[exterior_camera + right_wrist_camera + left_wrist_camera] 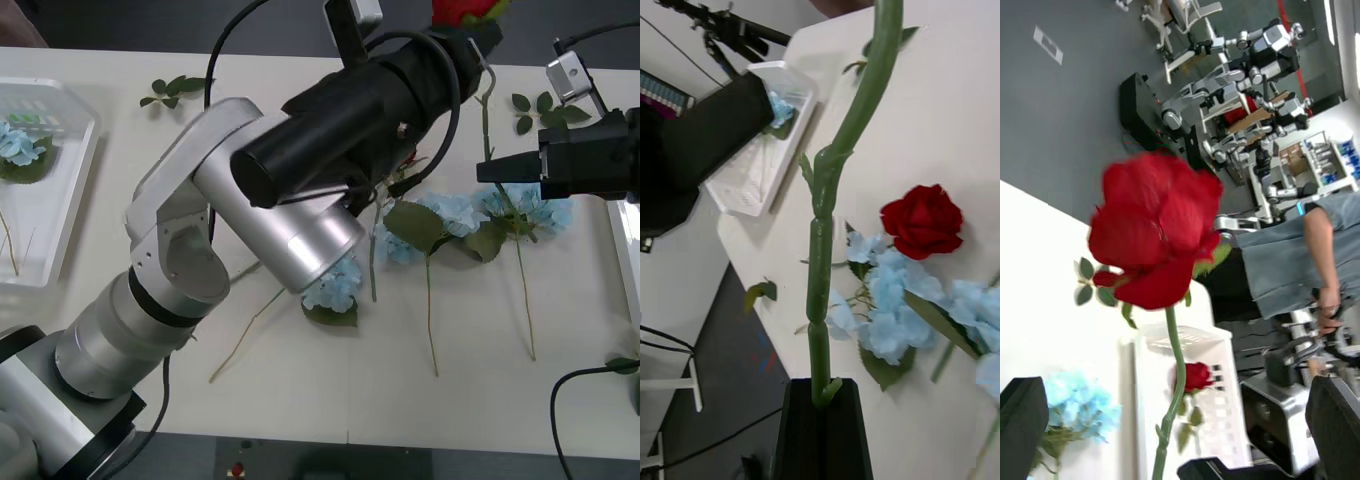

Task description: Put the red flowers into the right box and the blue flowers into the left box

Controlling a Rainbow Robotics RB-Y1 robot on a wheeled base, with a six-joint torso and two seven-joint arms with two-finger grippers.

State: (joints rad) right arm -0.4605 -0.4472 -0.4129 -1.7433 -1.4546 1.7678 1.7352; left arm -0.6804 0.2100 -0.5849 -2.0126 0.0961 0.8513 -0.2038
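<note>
A red rose (462, 9) stands upright above the table's far right. Its stem (820, 285) is pinched in my right gripper (484, 169), whose black fingers (801, 427) are shut on it. My left gripper (470, 35) sits around the stem below the bloom (1154, 229) with its fingers (1021, 420) apart and open. Another red rose (923, 221) lies on the table among several blue flowers (450, 212). The left box (62, 215) holds one blue flower (15, 145). The right box (1225, 352) holds a red rose (1195, 375); its edge (625, 240) shows at the far right.
Loose green leaf sprigs lie at the back left (175, 90) and back right (540, 110). The left arm's big silver links (280, 220) cross the table's middle. A black cable (580, 385) loops at the front right.
</note>
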